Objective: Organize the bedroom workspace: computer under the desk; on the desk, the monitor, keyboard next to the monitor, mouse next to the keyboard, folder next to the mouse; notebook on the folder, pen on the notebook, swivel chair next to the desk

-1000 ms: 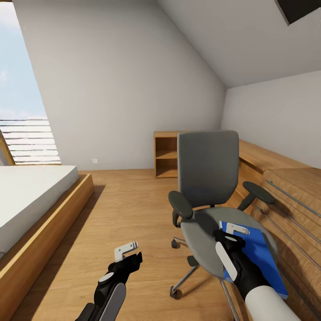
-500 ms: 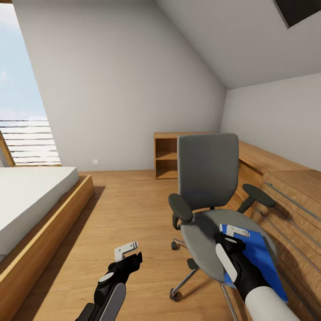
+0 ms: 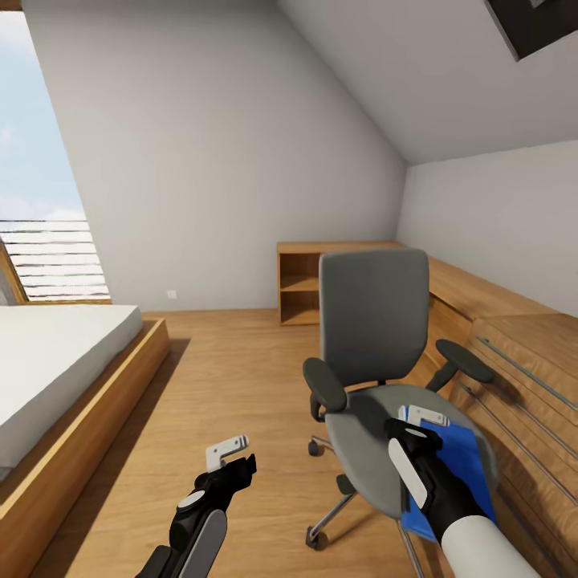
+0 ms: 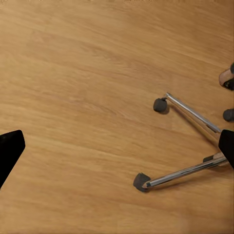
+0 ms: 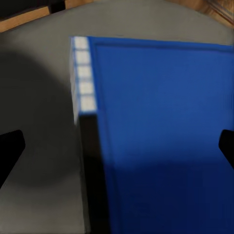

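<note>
Step in hand, by judgement: folder pickup off the chair. Nothing of the desk layout done yet as far as visible.

Folder lay flat on the chair seat, toward the 3 o'clock side of the seat, partly under the right arm. Black spine and pale edge seen up close in the right wrist view, folder spread under the camera, grey seat showing beside the spine.

Right gripper hung over the folder's far edge, at about 4 o'clock in the head view. Finger tips sat at opposite margins of the wrist view, so spread wide, nothing between them. Contact with the folder: could not tell; looked just above it.

Left gripper parked low at 6 o'clock over bare floor, well apart from the chair seat. Wide apart too by its wrist view, holding nothing. Chrome chair legs and casters seen below it.

Chair stood just beside the wooden cabinet with bar handles at 3 o'clock. Bed at 9 o'clock, open shelf at 12.

Next move, as judged: drop the right gripper to the folder's edge, get one finger under or over the rim, close, lift clear of the seat. Flat thin item on soft upholstery, so edge grip likely needed; sliding it toward the seat rim first might help. Risk: chair rolling on casters under push.
</note>
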